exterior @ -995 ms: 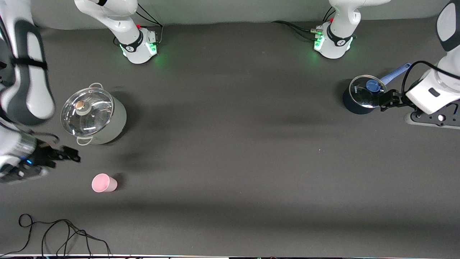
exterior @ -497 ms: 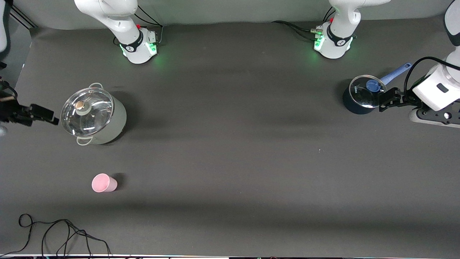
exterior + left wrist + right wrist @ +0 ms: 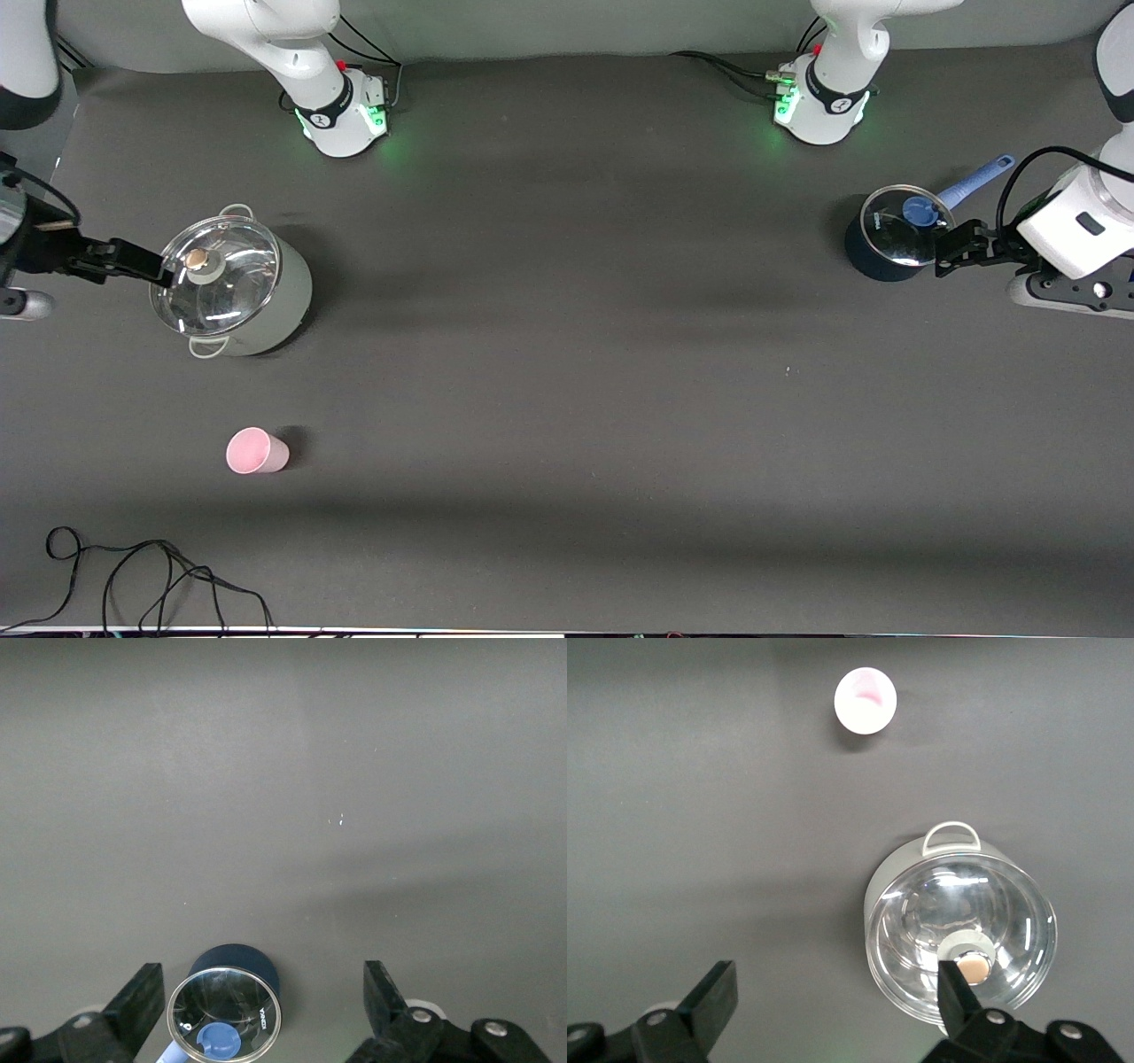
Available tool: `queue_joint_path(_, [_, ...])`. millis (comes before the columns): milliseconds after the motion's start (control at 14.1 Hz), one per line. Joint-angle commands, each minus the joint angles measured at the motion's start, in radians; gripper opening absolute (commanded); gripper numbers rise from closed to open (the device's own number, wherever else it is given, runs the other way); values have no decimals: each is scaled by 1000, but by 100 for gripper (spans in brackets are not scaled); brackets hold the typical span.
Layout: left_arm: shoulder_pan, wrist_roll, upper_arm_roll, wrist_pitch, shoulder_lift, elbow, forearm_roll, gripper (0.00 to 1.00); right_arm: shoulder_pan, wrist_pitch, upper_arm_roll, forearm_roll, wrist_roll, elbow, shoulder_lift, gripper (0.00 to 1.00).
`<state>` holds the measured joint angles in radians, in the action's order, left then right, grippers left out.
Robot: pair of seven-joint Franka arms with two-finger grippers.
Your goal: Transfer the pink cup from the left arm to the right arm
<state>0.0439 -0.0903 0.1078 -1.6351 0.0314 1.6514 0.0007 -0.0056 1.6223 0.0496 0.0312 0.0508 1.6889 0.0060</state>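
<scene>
The pink cup (image 3: 255, 451) stands alone on the dark table at the right arm's end, nearer the front camera than the grey pot. It also shows in the right wrist view (image 3: 866, 700), mouth up and empty. My right gripper (image 3: 133, 259) is open and empty in the air, one fingertip over the rim of the pot's lid, well apart from the cup. Its fingers (image 3: 713, 999) stand wide apart. My left gripper (image 3: 955, 245) is open and empty at the left arm's end, over the table beside the dark blue saucepan, with its fingers (image 3: 383, 990) spread.
A grey pot with a glass lid (image 3: 232, 285) stands near the right gripper and shows in the right wrist view (image 3: 961, 930). A dark blue saucepan with a glass lid (image 3: 890, 239) and a blue handle (image 3: 974, 180) stands by the left gripper. A black cable (image 3: 133, 576) lies at the front edge.
My right gripper has moved from just beside the cup away toward the robots' side and now hangs at the grey pot's lid. The left gripper has barely shifted. The cup has not moved.
</scene>
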Motion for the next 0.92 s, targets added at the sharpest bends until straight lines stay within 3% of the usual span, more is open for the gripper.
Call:
queue_joint_path(0, [-9, -12, -11, 15, -7, 4, -2, 100, 1, 2, 9, -13, 9, 55, -73, 100])
queue_joint_path(355, [-9, -12, -10, 15, -4, 4, -2, 100, -2, 1, 10, -11, -92, 54, -90, 100])
queue_joint_path(853, [-7, -12, -11, 17, -2, 4, -2, 100, -2, 4, 10, -11, -83, 3, -46, 100])
